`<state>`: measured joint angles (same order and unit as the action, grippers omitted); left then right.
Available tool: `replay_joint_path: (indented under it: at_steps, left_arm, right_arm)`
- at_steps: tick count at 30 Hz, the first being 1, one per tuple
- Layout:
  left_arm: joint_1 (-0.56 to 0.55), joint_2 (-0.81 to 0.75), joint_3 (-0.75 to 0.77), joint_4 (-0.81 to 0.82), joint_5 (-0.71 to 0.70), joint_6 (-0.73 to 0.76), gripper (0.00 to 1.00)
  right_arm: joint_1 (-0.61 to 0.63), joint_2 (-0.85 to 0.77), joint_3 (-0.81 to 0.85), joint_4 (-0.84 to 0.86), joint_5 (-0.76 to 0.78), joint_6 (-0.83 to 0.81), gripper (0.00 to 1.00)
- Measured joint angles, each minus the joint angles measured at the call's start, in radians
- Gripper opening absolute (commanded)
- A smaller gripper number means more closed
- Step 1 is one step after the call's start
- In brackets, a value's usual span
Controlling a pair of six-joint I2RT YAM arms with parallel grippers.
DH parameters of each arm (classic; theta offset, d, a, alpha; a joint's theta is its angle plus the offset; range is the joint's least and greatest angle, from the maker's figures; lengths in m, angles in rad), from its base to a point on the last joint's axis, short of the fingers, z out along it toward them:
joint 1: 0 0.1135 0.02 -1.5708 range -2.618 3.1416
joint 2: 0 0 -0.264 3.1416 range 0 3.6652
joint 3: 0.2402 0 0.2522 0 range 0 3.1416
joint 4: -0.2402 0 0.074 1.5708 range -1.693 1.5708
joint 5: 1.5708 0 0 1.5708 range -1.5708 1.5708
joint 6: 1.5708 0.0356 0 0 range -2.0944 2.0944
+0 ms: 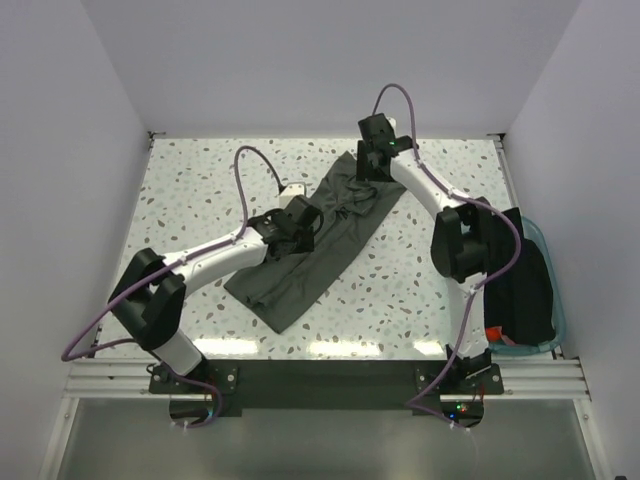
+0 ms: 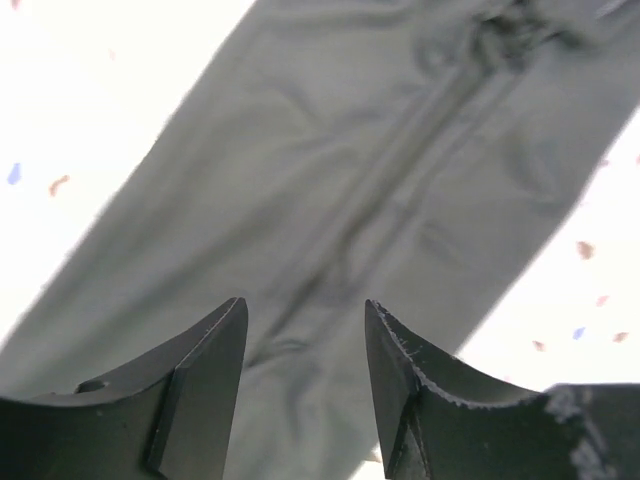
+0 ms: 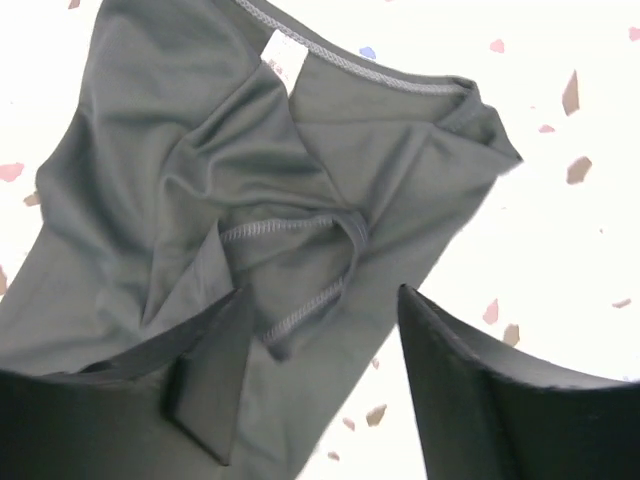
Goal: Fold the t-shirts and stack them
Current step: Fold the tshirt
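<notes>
A dark grey-green t-shirt (image 1: 318,243) lies folded into a long strip, running diagonally across the table. My left gripper (image 1: 297,232) is open and empty, just above the strip's middle; the cloth (image 2: 380,180) fills its wrist view. My right gripper (image 1: 372,166) is open and empty over the strip's far end, where the collar with its white label (image 3: 277,52) and a crumpled sleeve hem (image 3: 300,270) lie. Black shirts (image 1: 525,285) sit in the tub at the right, with red-orange cloth (image 1: 497,333) showing at its near edge.
A translucent teal tub (image 1: 552,262) stands at the table's right edge beside my right arm. The speckled tabletop (image 1: 190,190) is walled on three sides. A metal rail (image 1: 320,375) runs along the near edge.
</notes>
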<state>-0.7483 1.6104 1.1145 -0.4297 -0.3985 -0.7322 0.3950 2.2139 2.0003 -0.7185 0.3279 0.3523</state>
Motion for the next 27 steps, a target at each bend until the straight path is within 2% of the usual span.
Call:
replay_joint_path:
  at_steps: [2,5,9,12,21,27]
  left_arm:
    - [0.0,0.014,0.002,-0.033,-0.035,0.048,0.52]
    - [0.0,0.059,0.002,-0.072,-0.067,0.093,0.49]
    - [0.0,0.102,-0.035,-0.093,-0.085,0.124,0.46]
    - [0.0,0.108,-0.083,-0.102,-0.086,0.127,0.42]
    - [-0.016,0.049,-0.212,0.0,-0.029,0.102,0.38]
    - [-0.111,0.068,-0.192,0.048,0.057,0.027,0.38]
  right_arm:
    - [0.002,-0.058,-0.053,0.008,-0.001,0.024,0.56]
    - [0.007,-0.085,-0.113,0.036,-0.008,0.057,0.56]
    - [0.016,-0.063,-0.203,0.059,-0.033,0.086,0.56]
    - [0.019,0.0,-0.198,0.056,-0.041,0.089,0.56]
    - [0.014,0.163,0.0,0.043,-0.021,0.035,0.58]
    - [0.003,0.282,0.194,0.029,0.006,-0.059,0.63]
